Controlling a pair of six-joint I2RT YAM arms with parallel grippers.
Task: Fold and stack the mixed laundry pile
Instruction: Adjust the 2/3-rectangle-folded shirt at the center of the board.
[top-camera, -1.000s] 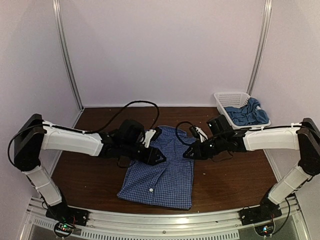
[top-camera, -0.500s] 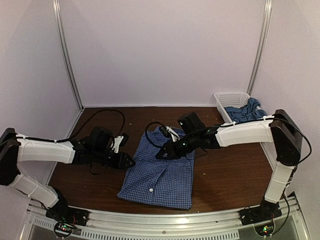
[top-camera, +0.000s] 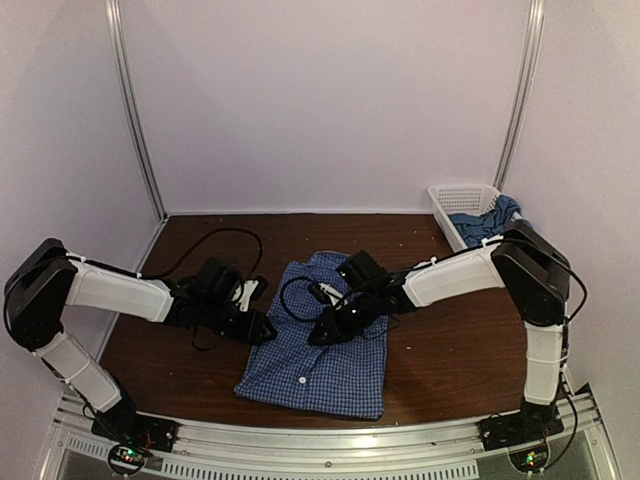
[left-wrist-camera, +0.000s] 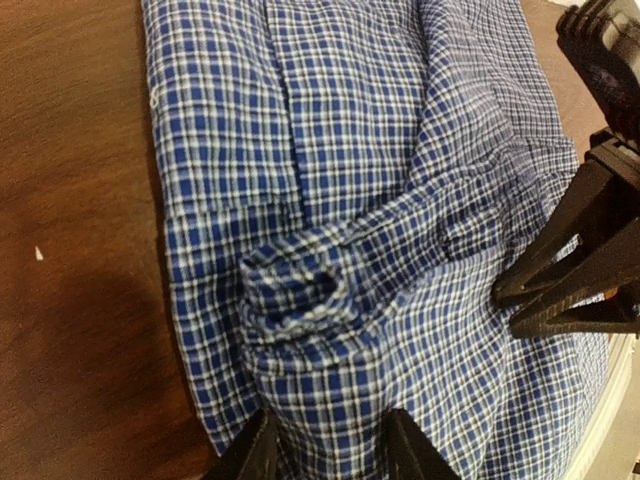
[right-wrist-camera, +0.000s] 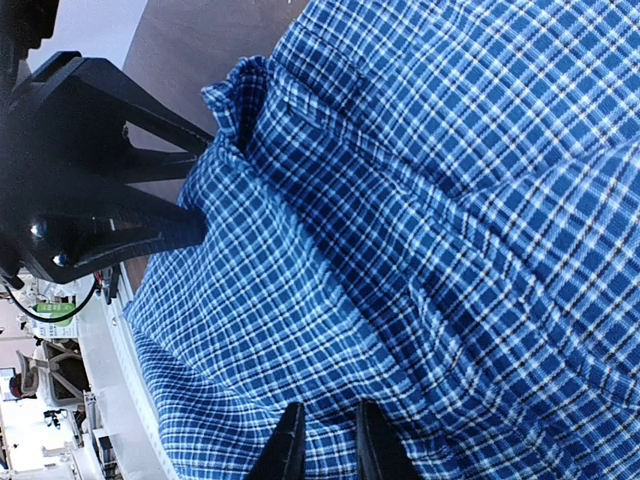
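Note:
The blue-and-white checked shirt (top-camera: 325, 362) lies spread on the brown table (top-camera: 460, 340), partly folded with its upper part rumpled. My left gripper (top-camera: 262, 328) sits low at the shirt's left edge. In the left wrist view a bunched ridge of the checked shirt (left-wrist-camera: 330, 300) runs between its fingers (left-wrist-camera: 255, 455), and the left gripper (left-wrist-camera: 330, 450) is closing on it. My right gripper (top-camera: 322, 330) is down on the shirt's middle, facing the left one. Its fingers (right-wrist-camera: 290, 445) stand close together, pinching the cloth (right-wrist-camera: 400, 250). The teal t-shirt (top-camera: 492, 222) hangs over the basket at the back right.
The white lattice basket (top-camera: 455, 196) stands at the back right corner against the wall. Black cables (top-camera: 215, 245) loop over the table behind the left arm. The two grippers are a hand's width apart; the right gripper (left-wrist-camera: 570, 280) shows in the left wrist view.
The right arm has swung left across the shirt and its jaws have narrowed onto the cloth. The left gripper pulled back from the shirt's middle to its left edge.

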